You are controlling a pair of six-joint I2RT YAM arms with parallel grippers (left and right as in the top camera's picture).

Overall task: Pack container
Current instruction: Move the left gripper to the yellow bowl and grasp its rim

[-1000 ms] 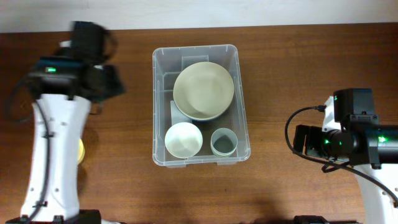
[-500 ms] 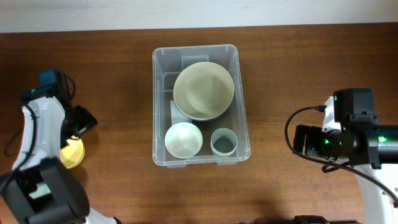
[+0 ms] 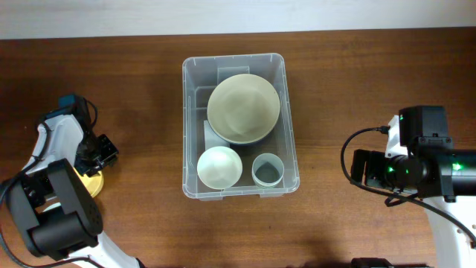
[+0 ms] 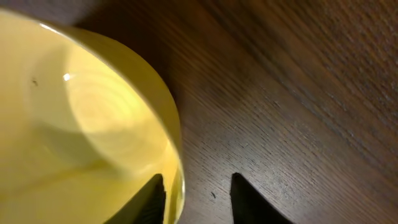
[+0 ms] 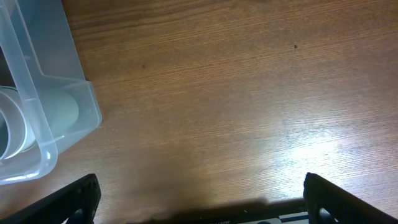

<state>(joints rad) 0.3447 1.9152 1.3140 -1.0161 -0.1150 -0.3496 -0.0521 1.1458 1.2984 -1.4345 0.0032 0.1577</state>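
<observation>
The clear plastic container point(image 3: 185, 126) stands mid-table and holds a large beige bowl point(image 3: 243, 108), a small white bowl point(image 3: 219, 166) and a grey-blue cup point(image 3: 268, 170). A yellow bowl point(image 3: 92, 184) sits on the table at the far left, mostly hidden under my left arm. My left gripper point(image 4: 199, 200) straddles the yellow bowl's point(image 4: 81, 124) rim, one finger inside and one outside. A gap still shows between the outer finger and the rim. My right gripper point(image 5: 199, 199) hovers wide open over bare wood right of the container's corner point(image 5: 37, 93).
The wooden table point(image 3: 357, 82) runs to a pale wall along the top edge. The right arm's base and cable point(image 3: 424, 160) take up the right side. The left arm's body point(image 3: 56, 208) fills the lower left corner.
My left arm has swung from the upper left down to the yellow bowl, and its jaws have narrowed around the rim. The right arm has not moved.
</observation>
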